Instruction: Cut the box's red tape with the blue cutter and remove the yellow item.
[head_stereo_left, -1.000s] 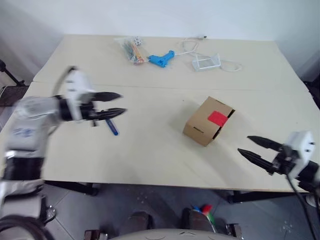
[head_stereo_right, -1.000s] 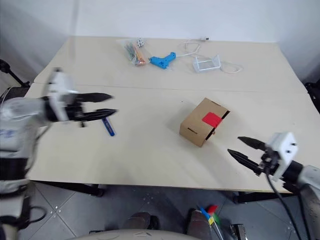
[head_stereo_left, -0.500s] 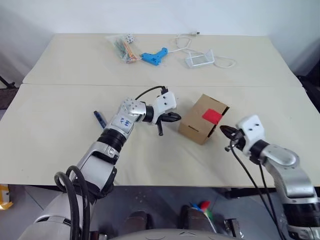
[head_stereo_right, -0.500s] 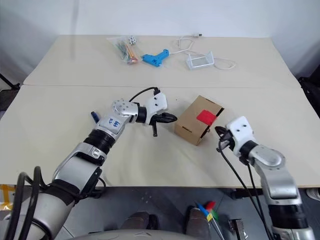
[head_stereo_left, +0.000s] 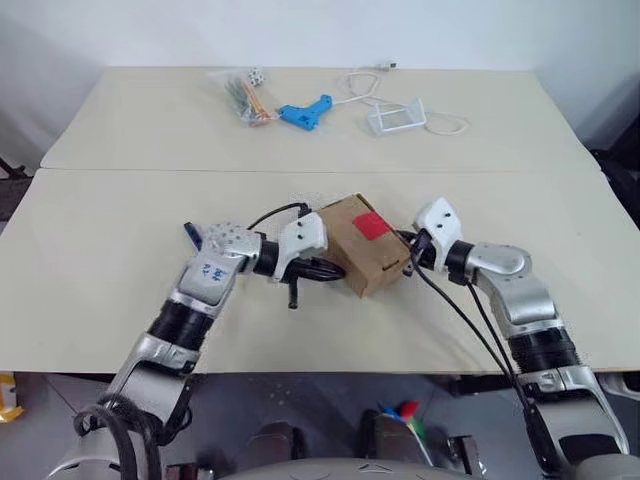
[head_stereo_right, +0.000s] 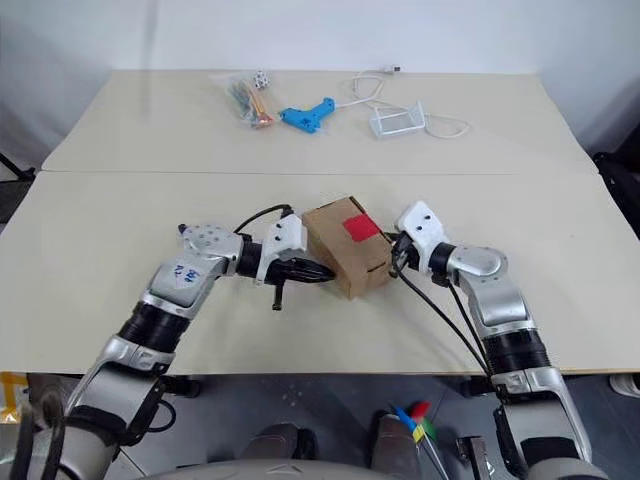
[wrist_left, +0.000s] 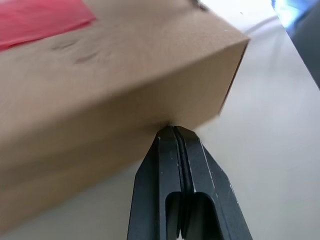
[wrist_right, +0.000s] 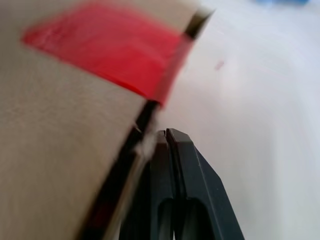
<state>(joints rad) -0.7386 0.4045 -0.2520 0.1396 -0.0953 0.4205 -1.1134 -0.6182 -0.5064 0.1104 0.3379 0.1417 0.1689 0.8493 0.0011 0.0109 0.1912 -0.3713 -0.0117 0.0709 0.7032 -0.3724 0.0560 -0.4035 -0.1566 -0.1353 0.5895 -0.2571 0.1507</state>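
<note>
Both jaws clenched empty, left gripper (wrist_left: 176, 131) and right gripper (wrist_right: 166, 136) pinching box (head_stereo_left: 365, 245); I fear skidding, cutter (head_stereo_left: 194, 235) ungrasped.

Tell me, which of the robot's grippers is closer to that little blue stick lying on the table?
Left. The left gripper, shut, is against the box side facing the blue cutter; the right gripper, shut, is at the box's far side.
</note>
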